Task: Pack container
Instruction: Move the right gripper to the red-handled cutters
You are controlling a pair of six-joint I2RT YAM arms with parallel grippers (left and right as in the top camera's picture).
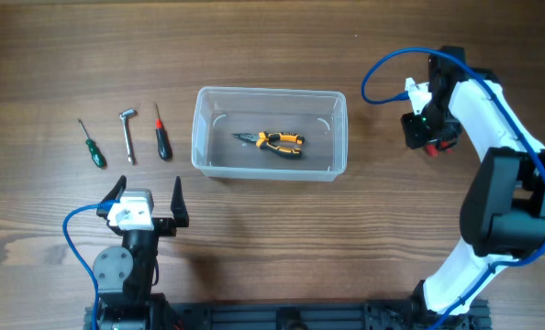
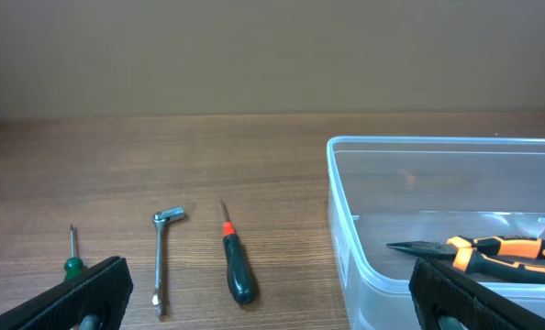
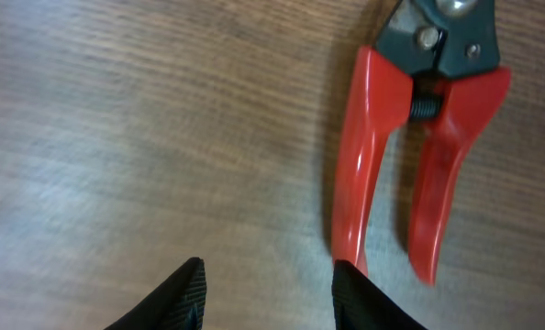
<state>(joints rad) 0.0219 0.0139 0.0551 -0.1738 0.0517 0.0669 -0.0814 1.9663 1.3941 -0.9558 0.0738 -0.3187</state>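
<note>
Overhead, the red-handled cutting pliers (image 1: 438,148), at 3 o'clock from the translucent clear plastic rectangular tub (image 1: 199,137), lie almost wholly under the right arm (image 1: 474,101); only a red sliver shows. The right wrist view cuts their dark head (image 3: 442,37) off at 12 o'clock and blurs the handle ends. The left wrist view cuts the tub at 3 and 6 o'clock; the left fingers (image 2: 84,298) hide part of the green-handled screwdriver (image 2: 72,267) and the orange-and-black pliers (image 2: 497,247).
</note>
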